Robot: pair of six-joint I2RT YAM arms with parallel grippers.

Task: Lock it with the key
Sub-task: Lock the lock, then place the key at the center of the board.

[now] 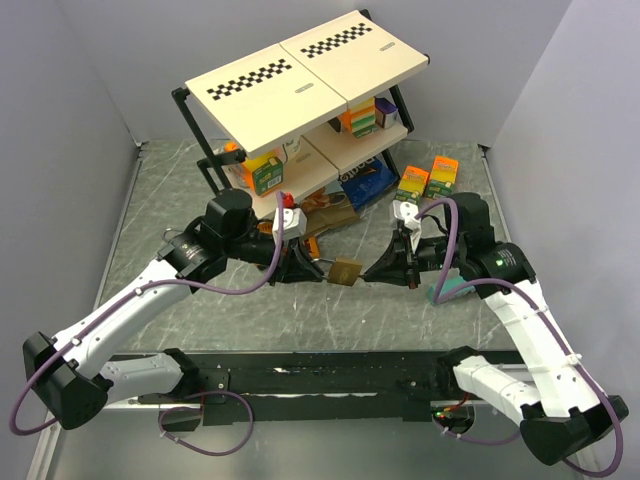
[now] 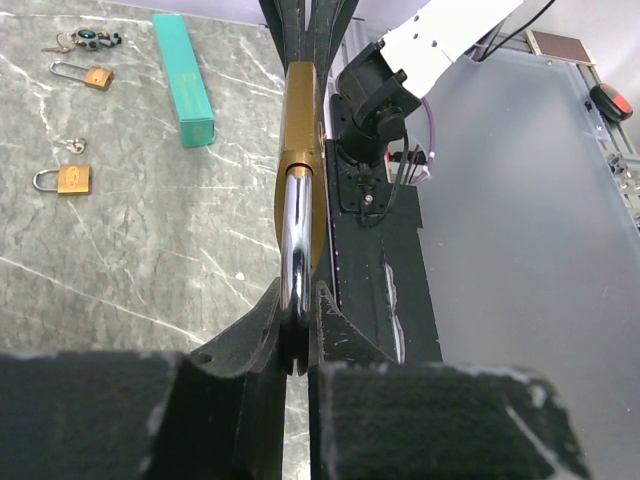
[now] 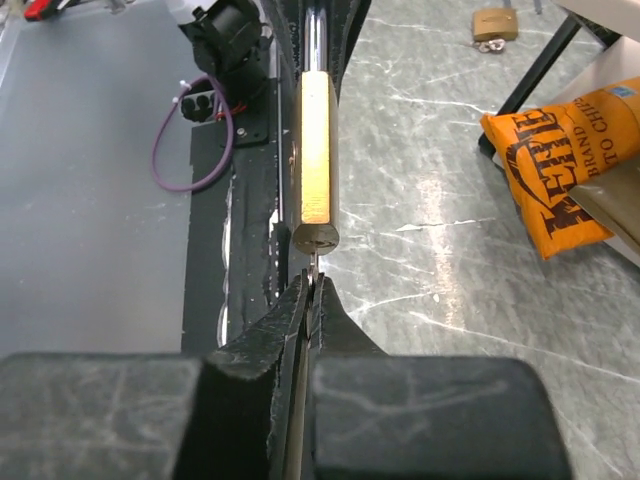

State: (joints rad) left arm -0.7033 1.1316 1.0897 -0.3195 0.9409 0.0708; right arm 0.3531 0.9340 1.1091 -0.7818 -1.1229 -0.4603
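Two arms meet tip to tip above the counter (image 1: 170, 200), w/ the lock hanging between them.

- left end effector (image 1: 303, 266): narrow, clamped on the steel shackle (image 2: 295, 235) of the brass padlock (image 1: 345, 271); lock body sticks straight out ahead of the fingertips, clear of the counter; seen edge-on in left wrist view (image 2: 300, 120)
- right end effector (image 1: 386, 268): pinched tight on the key (image 3: 314, 266); only a short bit of blade shows past the fingertips
- key tip sits at the keyway in the padlock's bottom face, directly ahead of the right end effector (image 3: 312, 292); how deep it goes, can't tell
- both end effectors in one line, padlock between, shackle end to the left one, keyway end to the right one

Around:
- ahead of left end effector (image 2: 297, 335), on the side away from the arm bases: teal box (image 2: 184, 80) flat on counter; spare padlock (image 2: 63, 180) w/ small key beside it; second spare (image 2: 88, 76); key bunch (image 2: 85, 40) furthest out
- ahead of right end effector, far side from the bases: orange chip bag (image 3: 560, 160) by a black shelf leg; another small padlock (image 3: 497, 22) beyond it
- shelf (image 1: 300, 85) well behind both end effectors, stocked w/ boxes
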